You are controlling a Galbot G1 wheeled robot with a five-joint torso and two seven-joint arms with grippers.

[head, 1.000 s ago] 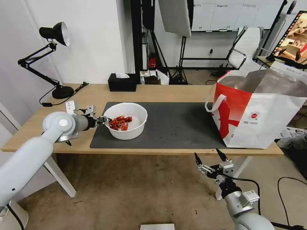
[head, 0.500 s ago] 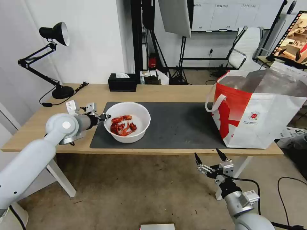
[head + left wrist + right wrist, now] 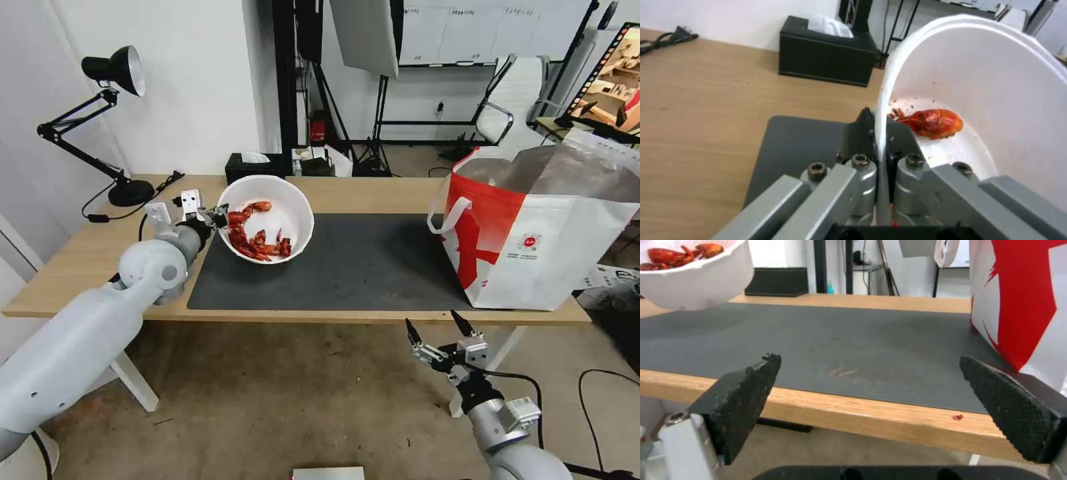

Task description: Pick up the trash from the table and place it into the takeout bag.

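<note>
Head view: the left gripper (image 3: 219, 217) pinches the white bowl (image 3: 267, 220) by its rim, holding it tilted above the mat (image 3: 360, 267), well apart from the bag (image 3: 533, 233). The right gripper (image 3: 440, 333) hangs spread open in front of the table (image 3: 373, 193) edge, idle.

right gripper (image 3: 871, 396) open in front of table (image 3: 889, 421) edge | white bowl (image 3: 698, 276) lifted | takeout bag (image 3: 1018, 300) on mat (image 3: 840, 343)
</note>
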